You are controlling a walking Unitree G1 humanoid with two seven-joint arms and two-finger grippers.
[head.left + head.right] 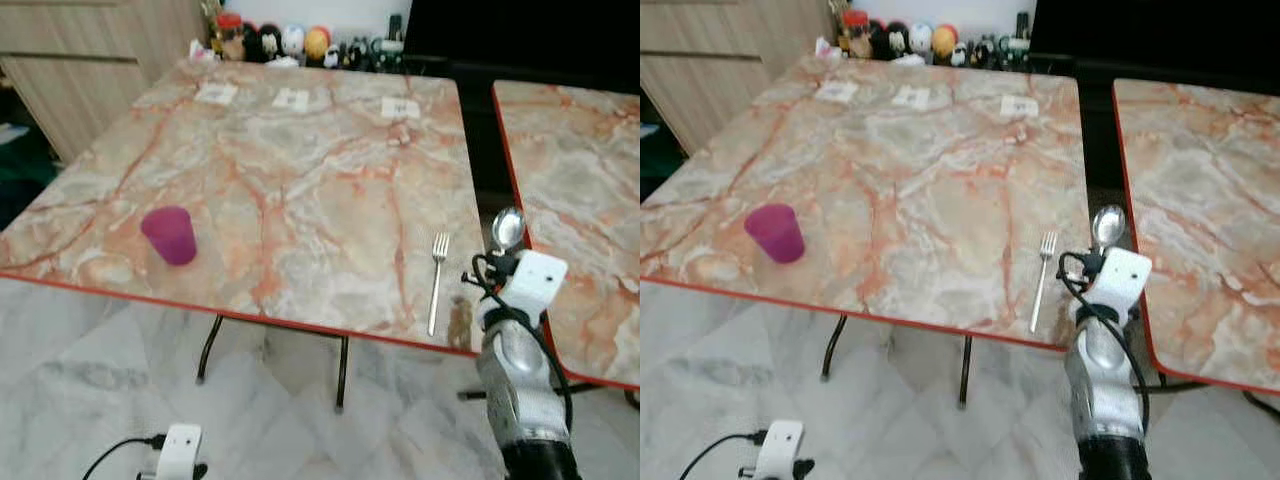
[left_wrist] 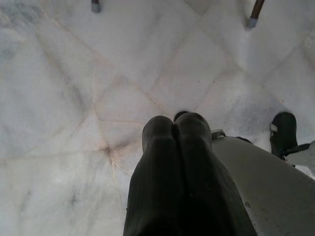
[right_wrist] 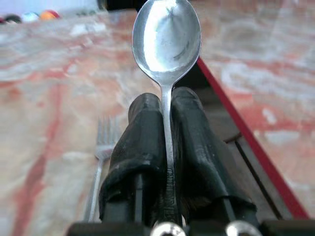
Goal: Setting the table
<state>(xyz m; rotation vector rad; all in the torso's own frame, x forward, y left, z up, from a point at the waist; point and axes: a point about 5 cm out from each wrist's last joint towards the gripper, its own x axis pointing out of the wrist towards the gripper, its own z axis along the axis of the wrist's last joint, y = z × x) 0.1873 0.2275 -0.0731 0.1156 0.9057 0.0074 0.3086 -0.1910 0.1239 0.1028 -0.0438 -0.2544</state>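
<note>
The right claw (image 3: 167, 142) is clamping a spoon (image 3: 167, 42) by its handle, its 2 fingers pressing together on the thin shaft, and the lower handle is disappearing between them. It is holding the spoon about level at the near right corner of the marble surface (image 1: 300, 190), bowl forward, just beside a fork (image 1: 437, 282) that is lying flat on the surface with its tines pointing away. A purple cup (image 1: 170, 235) is standing upright near the front left edge, well apart from the fork. 3 small white cards (image 1: 290, 98) are lying in a row toward the far side; whatever is written on them is too small to read. Figurines (image 1: 290, 40) at the far edge are blurring together. The left claw (image 2: 174, 130) is hanging over the marble floor (image 2: 74, 73), fingers together
</note>
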